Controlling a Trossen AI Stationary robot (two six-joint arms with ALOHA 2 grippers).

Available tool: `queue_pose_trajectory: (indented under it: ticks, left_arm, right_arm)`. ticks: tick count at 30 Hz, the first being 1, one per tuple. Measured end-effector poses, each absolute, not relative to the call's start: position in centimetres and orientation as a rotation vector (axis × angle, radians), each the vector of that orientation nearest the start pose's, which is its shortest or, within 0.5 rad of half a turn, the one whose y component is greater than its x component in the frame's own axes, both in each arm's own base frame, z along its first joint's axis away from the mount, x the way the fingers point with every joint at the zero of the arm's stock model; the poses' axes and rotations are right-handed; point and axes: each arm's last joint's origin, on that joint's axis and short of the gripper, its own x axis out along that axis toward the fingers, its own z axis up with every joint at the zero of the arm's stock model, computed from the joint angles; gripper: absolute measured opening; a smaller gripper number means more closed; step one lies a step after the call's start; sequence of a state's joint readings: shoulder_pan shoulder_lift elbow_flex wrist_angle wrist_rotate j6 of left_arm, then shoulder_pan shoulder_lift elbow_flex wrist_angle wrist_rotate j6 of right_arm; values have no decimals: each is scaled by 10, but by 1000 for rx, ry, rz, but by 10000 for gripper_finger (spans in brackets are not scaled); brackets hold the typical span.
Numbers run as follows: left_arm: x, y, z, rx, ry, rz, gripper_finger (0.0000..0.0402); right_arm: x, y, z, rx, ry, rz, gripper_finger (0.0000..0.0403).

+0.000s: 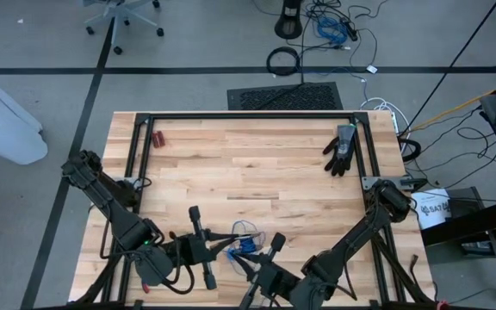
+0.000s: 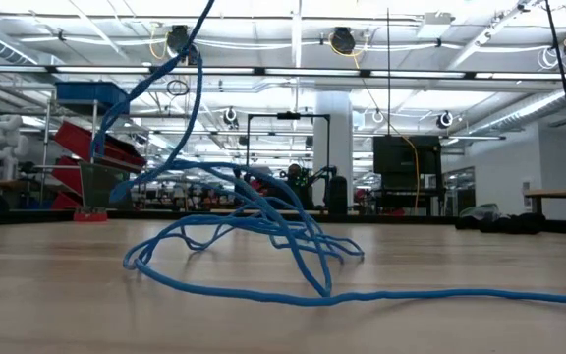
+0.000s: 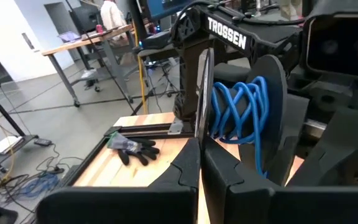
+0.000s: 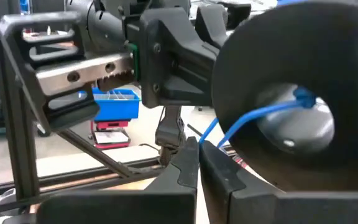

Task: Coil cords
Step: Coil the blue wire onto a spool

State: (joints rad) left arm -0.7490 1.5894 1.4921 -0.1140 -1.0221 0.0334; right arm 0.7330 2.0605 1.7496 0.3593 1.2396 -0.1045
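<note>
- Cord at the near middle of the table, between the two grippers; loose blue loops on the wood, one strand rising off the top of the low view.
- Left gripper just left of the cord, fingers pressed together; from its wrist camera, the rim of a black spool pinched at the tips.
- Several blue turns wrapped round the spool held by those fingers.
- Right gripper just right of the cord, fingers also closed flat; a blue strand passing close behind the tips, whether nipped between them cannot be told.
- Glove far right and pliers far left, both well apart from the work.
- Step in hand, as a guess: mid-coiling, some turns already gathered on the spool, the rest slack on the table.
- Next move likely calls for taking up the trailing length lying off to the right in the low view and laying it onto the existing turns without shaking them loose.
- Risk: tangled loops snagging on each other as slack is drawn in.
</note>
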Motion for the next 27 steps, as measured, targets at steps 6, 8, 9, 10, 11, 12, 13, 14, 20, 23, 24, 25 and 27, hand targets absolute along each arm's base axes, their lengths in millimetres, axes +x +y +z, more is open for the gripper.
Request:
queue_pose_trajectory:
  ticks: [6, 8, 9, 10, 11, 12, 13, 14, 20, 23, 24, 25, 27]
  left_arm:
    - [276, -225, 386, 198, 140, 263, 6]
    - [276, -226, 386, 195, 137, 259, 6]
    - [276, -226, 387, 191, 134, 259, 6]
    - [275, -227, 387, 187, 130, 259, 6]
    - [274, -227, 388, 186, 128, 262, 6]
    - [273, -228, 388, 184, 126, 260, 6]
    - [273, -228, 388, 185, 126, 259, 6]
    - [272, -229, 388, 186, 127, 257, 6]
    - [271, -230, 389, 189, 128, 249, 6]
    - [271, -230, 388, 191, 130, 249, 6]
    - [271, -230, 388, 191, 130, 249, 6]
    - [271, -230, 388, 191, 130, 248, 6]
    - [271, -230, 388, 191, 130, 247, 6]
  right_arm:
    - [364, 302, 322, -85, 9, -490, 1]
    - [361, 307, 321, -96, 15, -479, 7]
    - [359, 309, 320, -105, 20, -479, 11]
    - [356, 311, 319, -120, 30, -484, 16]
    - [354, 314, 316, -137, 40, -490, 22]
    - [351, 316, 314, -151, 51, -490, 28]
    - [349, 319, 312, -160, 61, -491, 34]
    - [346, 321, 310, -165, 70, -494, 40]
    - [329, 335, 295, -113, 107, -458, 62]
    - [317, 339, 283, -73, 142, -448, 65]
    - [313, 339, 279, -58, 154, -447, 65]
    - [309, 340, 275, -41, 165, -448, 65]
    - [301, 339, 265, 3, 177, -459, 65]
